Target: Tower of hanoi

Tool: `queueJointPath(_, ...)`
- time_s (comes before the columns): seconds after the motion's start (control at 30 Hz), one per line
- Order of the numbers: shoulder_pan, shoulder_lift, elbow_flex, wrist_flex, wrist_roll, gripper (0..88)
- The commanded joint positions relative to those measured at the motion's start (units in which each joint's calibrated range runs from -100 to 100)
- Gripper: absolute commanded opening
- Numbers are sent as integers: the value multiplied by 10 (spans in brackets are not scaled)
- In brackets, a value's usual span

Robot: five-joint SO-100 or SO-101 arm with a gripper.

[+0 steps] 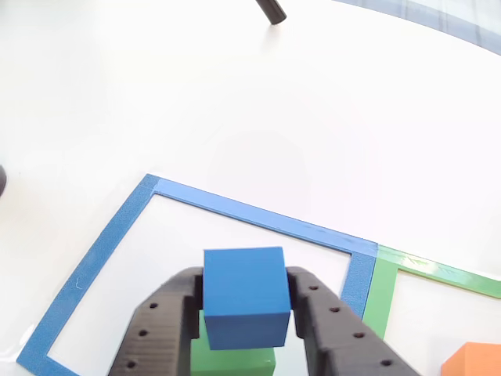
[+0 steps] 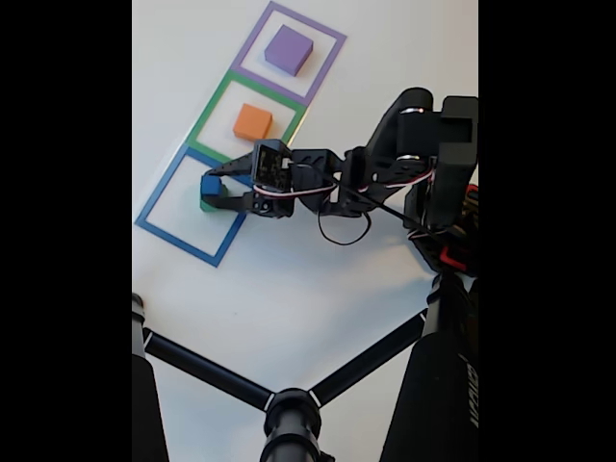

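Observation:
My gripper (image 1: 245,283) is shut on the blue cube (image 1: 245,296), one black finger on each side. Just under the cube sits the green block (image 1: 235,359), inside the flat blue outline (image 1: 258,213); whether the two touch I cannot tell. In the fixed view my gripper (image 2: 214,184) holds the blue cube (image 2: 209,184) over the green block (image 2: 207,203) near the middle of the blue outline (image 2: 164,197). The orange block (image 2: 252,122) lies in the green outline (image 2: 214,106), and the purple block (image 2: 289,50) in the purple outline (image 2: 308,19). The orange block's (image 1: 473,360) corner shows at lower right.
The arm's base and motors (image 2: 428,164) stand right of the outlines. A black tripod (image 2: 289,414) spreads its legs across the near table. A black rod tip (image 1: 272,9) shows at the top. The white table surface extends left of and beyond the blue outline.

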Motion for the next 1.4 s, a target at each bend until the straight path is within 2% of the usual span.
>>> queueJointPath(0.0,12,-170,32,115,2,60)
queueJointPath(0.13,40,-360,67,293,2,60)
queueJointPath(0.3,108,-609,29,648,2,59)
queueJointPath(0.5,196,-695,-281,1118,2,57)
queueJointPath(0.63,248,-702,-454,1289,2,57)
queueJointPath(0.73,320,-702,-561,1401,2,60)
queueJointPath(0.83,391,-702,-625,1455,2,58)
queueJointPath(1.0,463,-693,-675,1479,2,57)
queueJointPath(1.37,566,-698,-676,1493,2,55)
